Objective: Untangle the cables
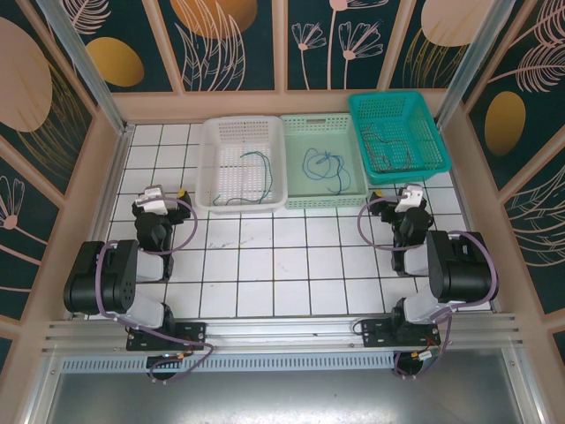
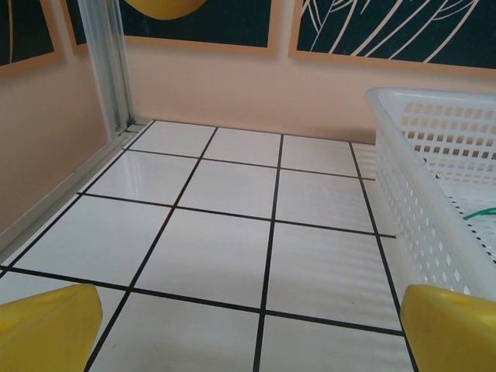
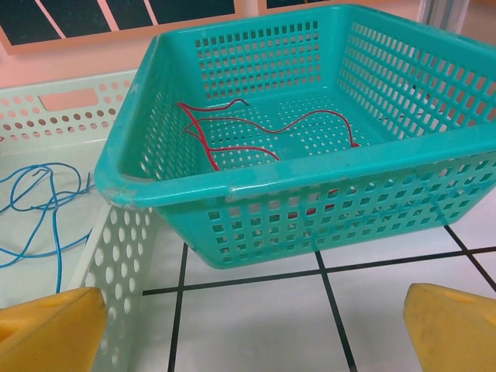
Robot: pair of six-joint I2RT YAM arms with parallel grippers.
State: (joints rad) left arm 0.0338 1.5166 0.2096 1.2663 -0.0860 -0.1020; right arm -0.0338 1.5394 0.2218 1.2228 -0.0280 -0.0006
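In teal basket (image 3: 232,186), thin red cables (image 3: 232,149).

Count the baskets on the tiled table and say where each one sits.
3. The white basket sits at the back left. The pale green basket is in the middle, right beside it. The teal basket is at the back right. None appears hidden.

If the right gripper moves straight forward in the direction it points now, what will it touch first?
Most likely the near wall of the teal basket, which stands directly ahead of the open right gripper. The red cable lies behind that wall, inside the basket. The gap's depth is unclear.
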